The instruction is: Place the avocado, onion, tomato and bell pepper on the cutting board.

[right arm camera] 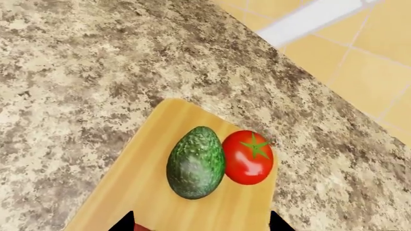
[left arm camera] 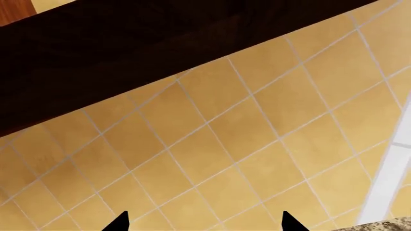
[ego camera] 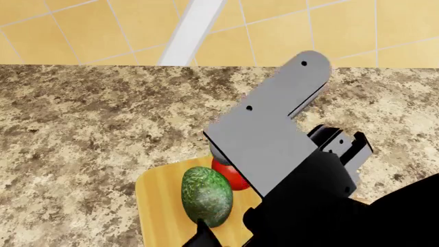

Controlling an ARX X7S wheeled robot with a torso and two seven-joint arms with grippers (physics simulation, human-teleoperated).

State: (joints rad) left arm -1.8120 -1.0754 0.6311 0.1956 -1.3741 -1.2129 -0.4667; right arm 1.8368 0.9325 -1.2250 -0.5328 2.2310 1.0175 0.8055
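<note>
My left gripper (left arm camera: 202, 224) sat off the counter, pointed at the yellow wall tiles (left arm camera: 244, 125) with a dark cabinet underside (left arm camera: 128, 62) above them; its two tips stood wide apart with nothing between them. Only a sliver of the granite counter (left arm camera: 391, 224) showed at one corner of that wrist view.

Cutting board (ego camera: 161, 200) lay on the counter near its front edge, one rounded corner pointing toward the back wall. Avocado (ego camera: 206, 195) lay on the board near that corner, long axis along the grain. Tomato (ego camera: 230, 175) was on the board too, touching the avocado on its right side, close to the board's right edge, green calyx up; my right arm hid part of it in the head view.

My right gripper (right arm camera: 202, 224) hovered over the board, tips spread. A bit of red (right arm camera: 142, 227) showed beside one tip; couldn't tell what it was, or whether the gripper held it.
</note>
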